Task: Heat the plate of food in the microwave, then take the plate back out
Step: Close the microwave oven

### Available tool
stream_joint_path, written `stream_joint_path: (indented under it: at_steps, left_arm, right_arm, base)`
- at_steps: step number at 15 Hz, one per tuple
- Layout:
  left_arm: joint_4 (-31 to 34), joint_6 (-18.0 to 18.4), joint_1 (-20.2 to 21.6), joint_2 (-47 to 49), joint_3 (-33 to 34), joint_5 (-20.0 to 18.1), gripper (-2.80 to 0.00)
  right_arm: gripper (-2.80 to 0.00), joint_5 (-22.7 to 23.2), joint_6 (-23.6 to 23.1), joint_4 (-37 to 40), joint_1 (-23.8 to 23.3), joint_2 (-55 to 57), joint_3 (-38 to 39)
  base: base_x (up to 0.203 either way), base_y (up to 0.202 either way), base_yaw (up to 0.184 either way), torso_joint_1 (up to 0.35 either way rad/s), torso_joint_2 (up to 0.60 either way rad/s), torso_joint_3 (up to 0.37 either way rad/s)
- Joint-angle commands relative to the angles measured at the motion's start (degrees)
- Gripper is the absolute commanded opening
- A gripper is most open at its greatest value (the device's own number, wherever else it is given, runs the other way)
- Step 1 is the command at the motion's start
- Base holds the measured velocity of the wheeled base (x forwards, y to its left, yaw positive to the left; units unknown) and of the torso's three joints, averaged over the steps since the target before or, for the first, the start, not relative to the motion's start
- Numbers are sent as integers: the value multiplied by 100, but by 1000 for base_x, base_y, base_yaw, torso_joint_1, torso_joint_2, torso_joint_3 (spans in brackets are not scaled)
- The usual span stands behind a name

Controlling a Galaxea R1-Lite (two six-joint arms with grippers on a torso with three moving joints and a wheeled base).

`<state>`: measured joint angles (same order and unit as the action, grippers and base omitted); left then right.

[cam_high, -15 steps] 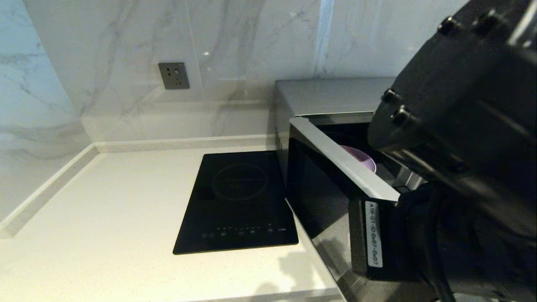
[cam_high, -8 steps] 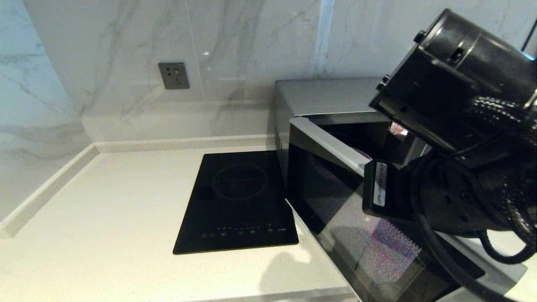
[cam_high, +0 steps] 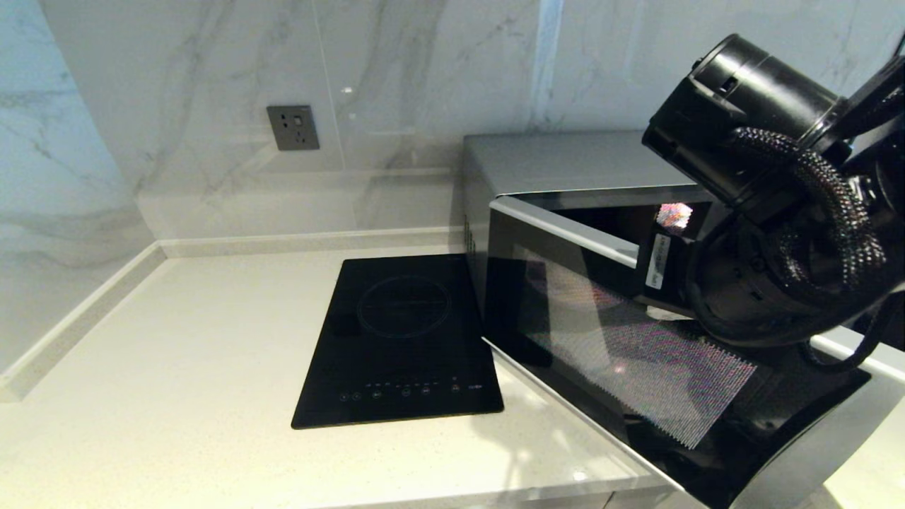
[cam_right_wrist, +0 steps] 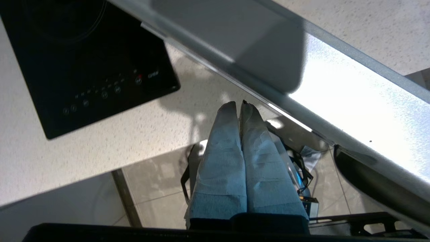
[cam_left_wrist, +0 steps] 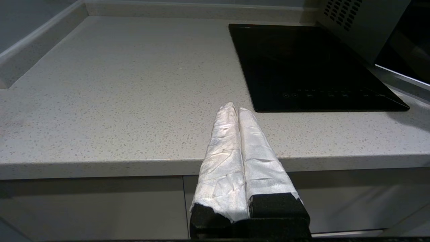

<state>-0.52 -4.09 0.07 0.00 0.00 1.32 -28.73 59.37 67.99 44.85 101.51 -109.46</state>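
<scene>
Speckled stone table (cam_high: 177,367) carries the microwave (cam_high: 551,162) at its right edge, door (cam_high: 622,353) swung partly open. The plate of food can't be seen now, so presumably it's inside; heating and retrieval look undone. Right hand (cam_right_wrist: 240,105), fingers pressed together and empty, hangs beside the door; left hand (cam_left_wrist: 235,109), closed and empty, is parked at the front edge.

A pale speckled stone countertop (cam_high: 177,367) carried a flat black induction cooktop (cam_high: 403,339), with the silver microwave (cam_high: 558,166) standing just beside the cooktop, against the marble wall, its dark glass door swung open.
</scene>
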Motion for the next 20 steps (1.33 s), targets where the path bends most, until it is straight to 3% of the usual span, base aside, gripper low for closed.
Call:
stream_joint_path:
  at_steps: [1, 14, 20]
  left_arm:
    - [-1, -4, 1, 9, 0, 0, -280]
    - [-1, -4, 1, 9, 0, 0, -280]
    - [-1, -4, 1, 9, 0, 0, -280]
  right_arm:
    - [-280, -10, -40, -55, -299, 48, 5]
    - [-280, 584, -1113, -1261, -2277, 348, -95]
    - [-280, 1072, -1382, -2030, -2868, 684, -344]
  base:
    - [0, 0, 0, 0, 0, 0]
    - [0, 0, 0, 0, 0, 0]
    - [0, 0, 0, 0, 0, 0]
